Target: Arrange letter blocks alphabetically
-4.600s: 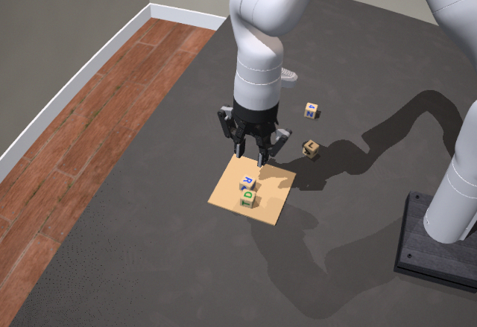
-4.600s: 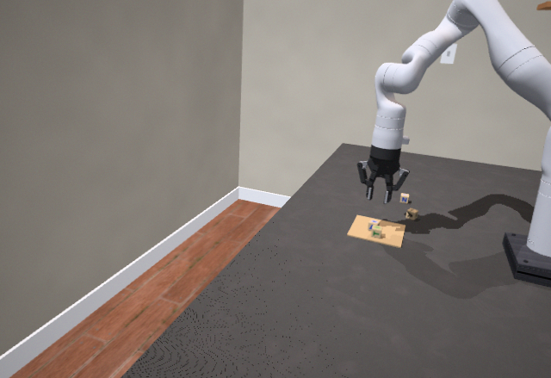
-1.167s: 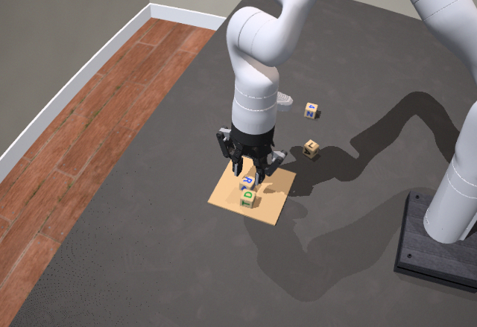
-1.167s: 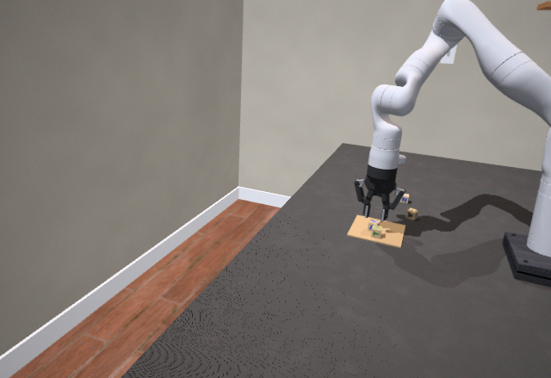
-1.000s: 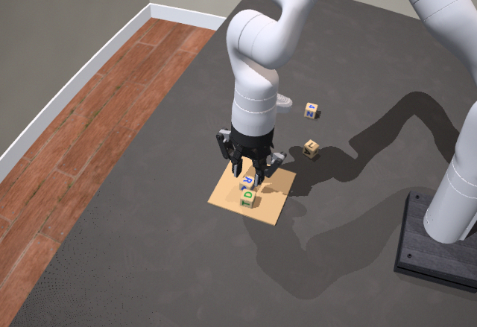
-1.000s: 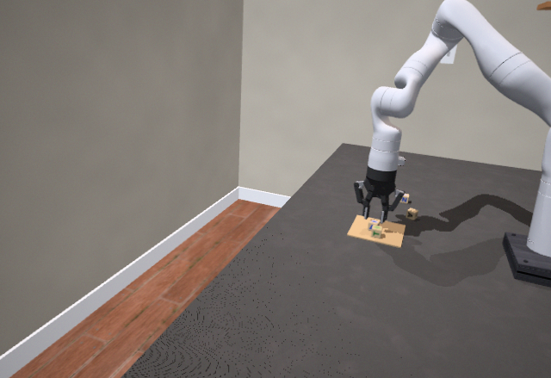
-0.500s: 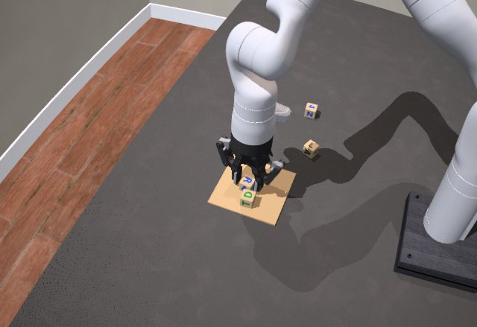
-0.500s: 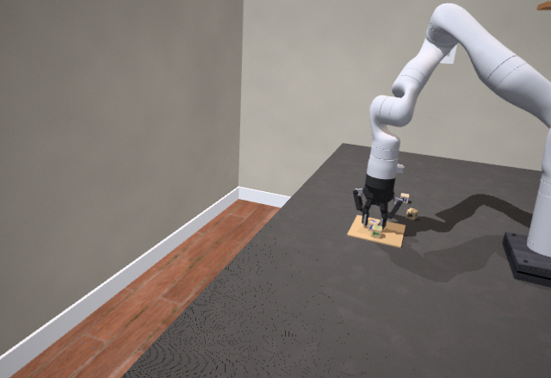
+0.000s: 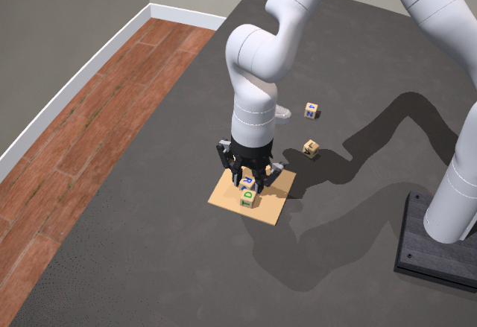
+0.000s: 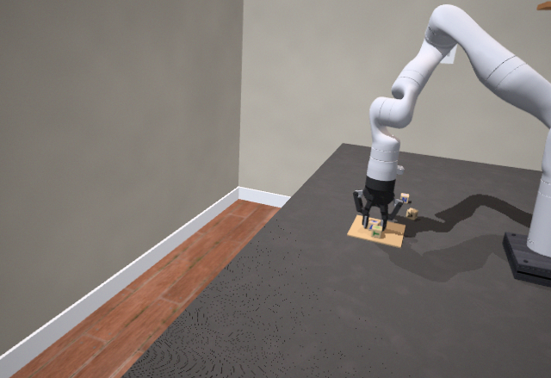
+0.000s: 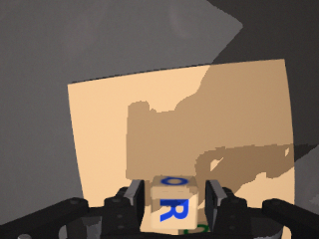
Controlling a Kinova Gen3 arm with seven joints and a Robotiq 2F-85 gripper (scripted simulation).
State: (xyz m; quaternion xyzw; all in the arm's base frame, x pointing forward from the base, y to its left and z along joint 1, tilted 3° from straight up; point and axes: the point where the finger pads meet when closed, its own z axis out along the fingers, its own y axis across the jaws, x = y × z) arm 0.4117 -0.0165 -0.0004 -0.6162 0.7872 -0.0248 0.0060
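The mat (image 9: 265, 214) (image 10: 391, 241) (image 11: 100, 119) lies flat on the table. A block with a blue R on top (image 9: 247, 180) (image 10: 373, 221) (image 11: 174, 214) stands on it between my fingers. My gripper (image 9: 247, 187) (image 10: 374, 226) (image 11: 174, 195) is partly open around this block, with a gap on each side in the wrist view. A block with a green D on top (image 9: 247, 197) (image 10: 376, 232) stands on the mat close beside the R block. Off the mat lie a block with a dark, L-like letter on top (image 9: 311, 148) (image 10: 411, 213) and a block with a blue 4 on top (image 9: 311, 111) (image 10: 404, 198).
A white ridged object (image 9: 282, 114) (image 10: 400, 170) lies on the table behind the arm, partly hidden by it. The robot's base plate (image 9: 402, 254) (image 10: 518, 264) is at the right. The arm's shadow falls across part of the mat.
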